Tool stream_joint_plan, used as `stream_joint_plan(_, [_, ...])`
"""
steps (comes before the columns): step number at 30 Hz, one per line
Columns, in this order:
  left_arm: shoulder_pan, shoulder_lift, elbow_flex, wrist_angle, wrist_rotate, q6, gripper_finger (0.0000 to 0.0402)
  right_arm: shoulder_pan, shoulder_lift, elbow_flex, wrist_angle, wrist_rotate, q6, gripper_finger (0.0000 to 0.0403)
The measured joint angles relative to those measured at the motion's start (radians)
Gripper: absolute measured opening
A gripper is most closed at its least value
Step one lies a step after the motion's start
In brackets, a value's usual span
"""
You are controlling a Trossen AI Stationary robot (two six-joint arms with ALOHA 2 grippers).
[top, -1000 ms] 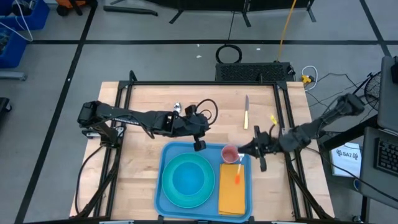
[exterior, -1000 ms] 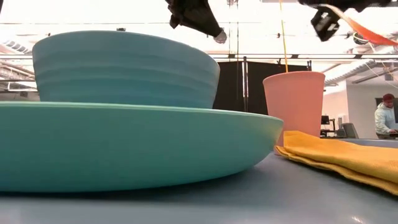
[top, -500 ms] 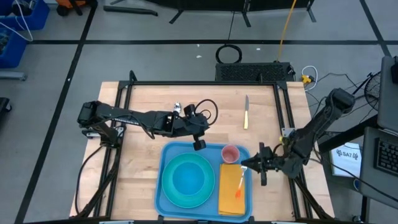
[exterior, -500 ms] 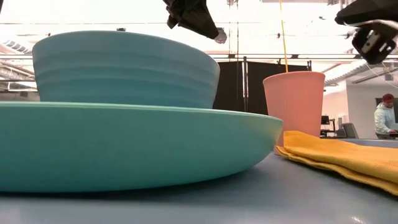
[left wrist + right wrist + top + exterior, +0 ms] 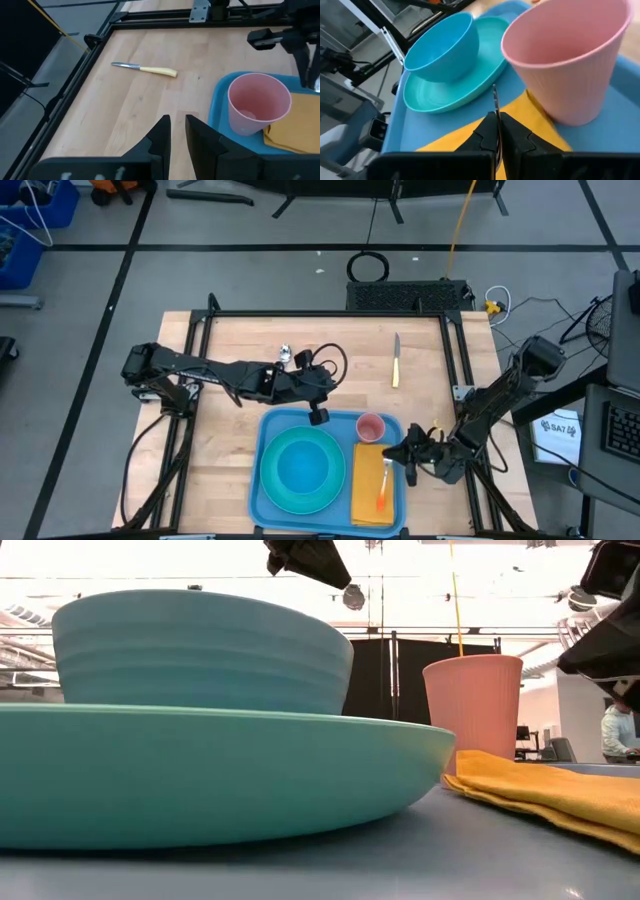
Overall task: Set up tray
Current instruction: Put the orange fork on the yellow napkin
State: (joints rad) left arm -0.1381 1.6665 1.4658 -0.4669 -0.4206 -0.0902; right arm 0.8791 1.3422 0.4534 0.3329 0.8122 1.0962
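From above, the large flat blue plastic tray point(image 5: 262, 442) lies at the wooden table's point(image 5: 240, 340) near edge, carrying a turquoise plate point(image 5: 302, 470) and an orange-yellow napkin point(image 5: 371, 485). The right gripper point(image 5: 392, 459) holds an orange-handled fork point(image 5: 384, 485) over the napkin. In the left wrist view, the left gripper point(image 5: 177, 127) has its fingers nearly together on nothing, beside a pink ribbed cup point(image 5: 258, 102). In the right wrist view, the fork's metal stem point(image 5: 495, 107) is pinched.

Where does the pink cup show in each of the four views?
High view: pink cup at the tray's far right corner.
Low view: cup right of centre, behind the napkin.
Left wrist view: cup at right.
Right wrist view: cup fills the upper right.
Shared landmark: the napkin beside it.
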Motion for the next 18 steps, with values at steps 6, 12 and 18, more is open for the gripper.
stream_joint_plan(6, [-0.002, 0.0, 0.0, -0.007, -0.009, 0.0, 0.0063, 0.0, 0.007, 0.0, 0.046, -0.031, 0.0, 0.0])
stream_joint_plan(12, [-0.002, 0.0, 0.0, -0.014, -0.022, 0.0, 0.0063, 0.0, 0.006, 0.0, -0.02, -0.052, 0.057, 0.0])
stream_joint_plan(18, [-0.002, 0.0, 0.0, -0.016, -0.026, 0.002, 0.0063, -0.021, 0.006, 0.0, -0.077, -0.053, 0.077, 0.0])
